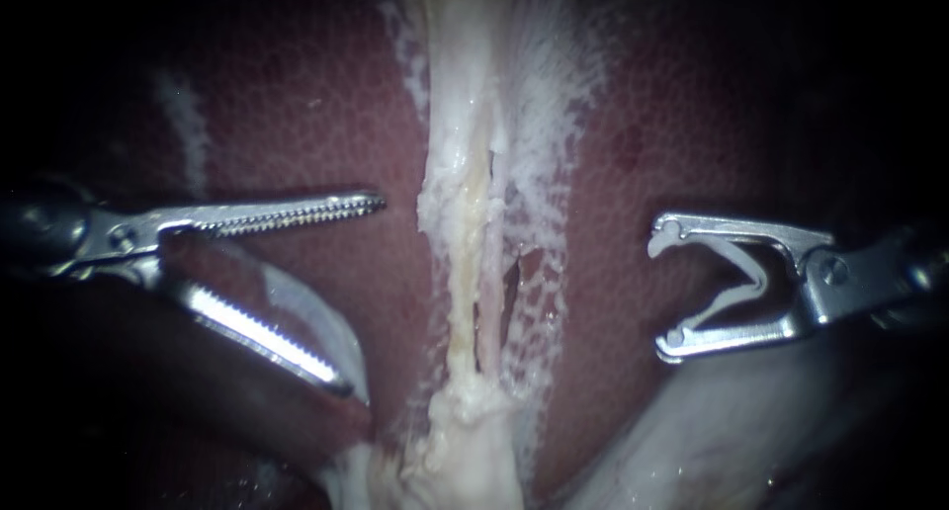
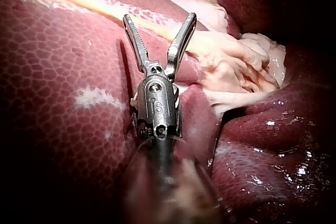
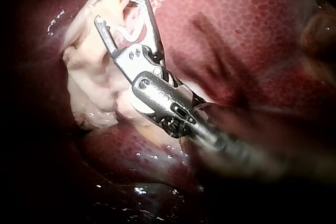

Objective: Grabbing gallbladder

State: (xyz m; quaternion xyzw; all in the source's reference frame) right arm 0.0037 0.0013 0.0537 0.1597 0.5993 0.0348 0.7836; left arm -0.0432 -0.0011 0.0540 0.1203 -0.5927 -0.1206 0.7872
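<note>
In the endoscope view the left instrument [image 1: 361,295] holds its toothed jaws spread wide over the liver [image 1: 297,105], gripping nothing. The right instrument [image 1: 664,291] faces it across a pale stringy strand [image 1: 465,223], its jaws standing apart with a white clip [image 1: 761,278] seated against both. The gallbladder [image 1: 465,451] shows there as a wider pale band running up from the strand's upper end.

The left wrist view shows the tissue at the strand's lower end: crumpled, whitish-pink and folded, just beside one open jaw and lying among glossy dark-red lobes. The right wrist view shows the clip-bearing jaws over that same mass; whether they touch it cannot be told.
</note>
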